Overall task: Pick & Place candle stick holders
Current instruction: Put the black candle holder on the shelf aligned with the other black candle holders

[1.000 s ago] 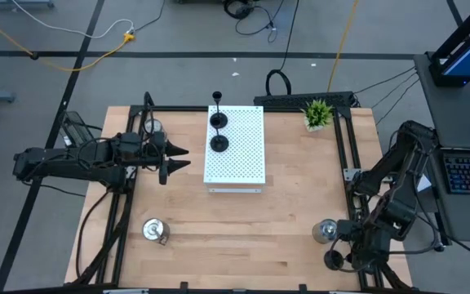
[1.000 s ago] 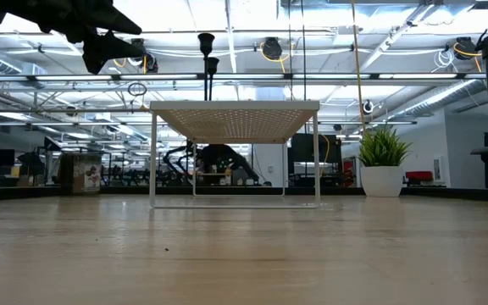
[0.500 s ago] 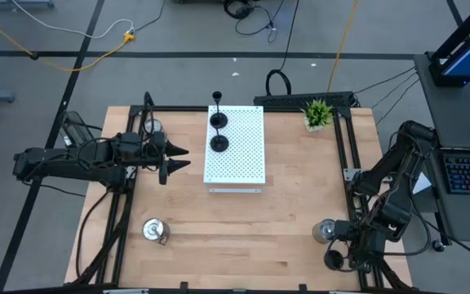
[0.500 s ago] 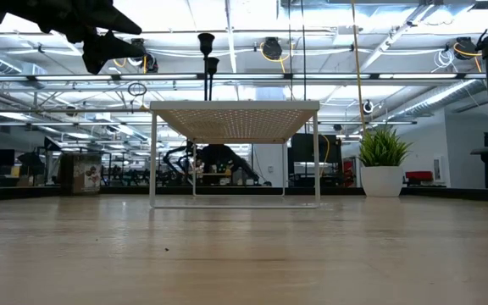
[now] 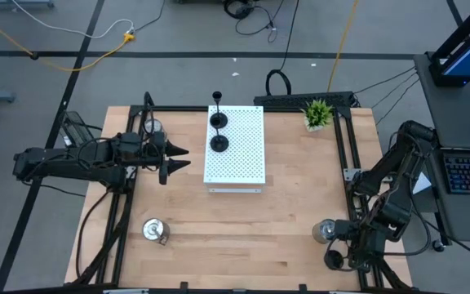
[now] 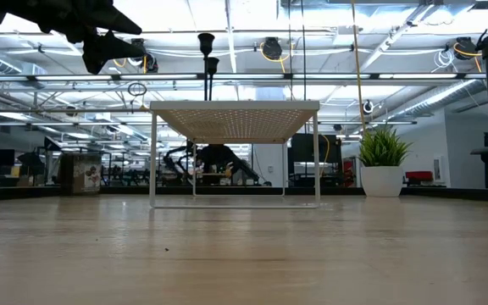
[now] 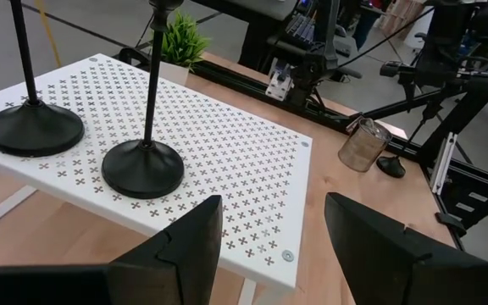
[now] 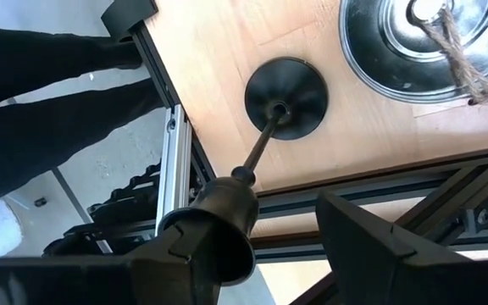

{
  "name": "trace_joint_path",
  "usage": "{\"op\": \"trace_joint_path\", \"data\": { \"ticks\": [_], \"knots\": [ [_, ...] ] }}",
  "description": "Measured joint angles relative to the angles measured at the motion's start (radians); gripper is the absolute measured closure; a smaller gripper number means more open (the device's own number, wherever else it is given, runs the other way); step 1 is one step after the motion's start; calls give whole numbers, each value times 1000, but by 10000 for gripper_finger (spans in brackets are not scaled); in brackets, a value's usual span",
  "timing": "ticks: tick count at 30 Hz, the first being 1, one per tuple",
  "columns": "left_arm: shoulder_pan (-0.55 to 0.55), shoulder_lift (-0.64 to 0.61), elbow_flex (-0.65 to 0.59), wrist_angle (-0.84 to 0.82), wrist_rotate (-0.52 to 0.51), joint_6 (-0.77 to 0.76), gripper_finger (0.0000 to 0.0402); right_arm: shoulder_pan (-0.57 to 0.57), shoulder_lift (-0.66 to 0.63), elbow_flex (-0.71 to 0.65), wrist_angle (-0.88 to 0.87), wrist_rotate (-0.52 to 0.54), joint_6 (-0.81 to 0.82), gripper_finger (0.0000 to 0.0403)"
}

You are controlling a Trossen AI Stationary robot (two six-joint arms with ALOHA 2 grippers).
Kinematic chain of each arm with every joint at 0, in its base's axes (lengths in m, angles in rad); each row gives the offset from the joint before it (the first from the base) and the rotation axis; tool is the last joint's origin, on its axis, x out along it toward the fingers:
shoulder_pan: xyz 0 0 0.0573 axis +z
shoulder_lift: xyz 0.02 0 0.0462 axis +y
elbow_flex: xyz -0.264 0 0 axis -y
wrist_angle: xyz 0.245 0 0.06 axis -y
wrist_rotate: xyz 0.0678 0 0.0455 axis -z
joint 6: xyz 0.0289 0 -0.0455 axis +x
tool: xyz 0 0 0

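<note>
High view: at the near edge of the table (image 5: 243,212), by its right corner, the right gripper (image 5: 351,260) hangs over a black candle stick holder (image 5: 333,260), its jaws spread apart with the holder's stem (image 8: 261,146) rising between them and not gripped. Touching or just beside that holder stands a shiny silver holder (image 5: 325,231), with a twine loop showing in the right wrist view. Towards the near left corner sits a second silver holder (image 5: 152,229) with its small side handle. Farther back, the left gripper (image 5: 178,158) waits above the table just left of the white perforated board (image 5: 239,155), jaws apart and empty. On the board two black holders (image 5: 219,144) (image 5: 218,119) stand upright, one behind the other. A third silver holder (image 5: 152,127) sits at the far left edge, and a small green potted plant (image 5: 317,113) at the far right corner.
</note>
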Motion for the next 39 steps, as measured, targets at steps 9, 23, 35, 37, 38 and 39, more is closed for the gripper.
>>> {"op": "trace_joint_path", "data": {
  "ticks": [9, 23, 35, 37, 38, 39],
  "knots": [
    [0, 0, 0, 0, 0, 0, 186, 0, 0, 0, -9, 1, -12, 237],
    [0, 0, 0, 34, -1, -3, 185, 0, -6, 0, -15, 0, -76, 388],
    [-1, 1, 0, 112, -1, -95, 186, -75, -11, 13, 139, -24, -185, 392],
    [-1, 1, 0, 117, 0, -99, 186, -102, -11, 26, 171, -27, -217, 392],
    [-1, 1, 0, 115, 0, -100, 186, -117, -11, 33, 180, -27, -232, 392],
    [-1, 1, 0, 116, 0, -100, 186, -134, -11, 41, 183, -27, -248, 392]
  ]
}}
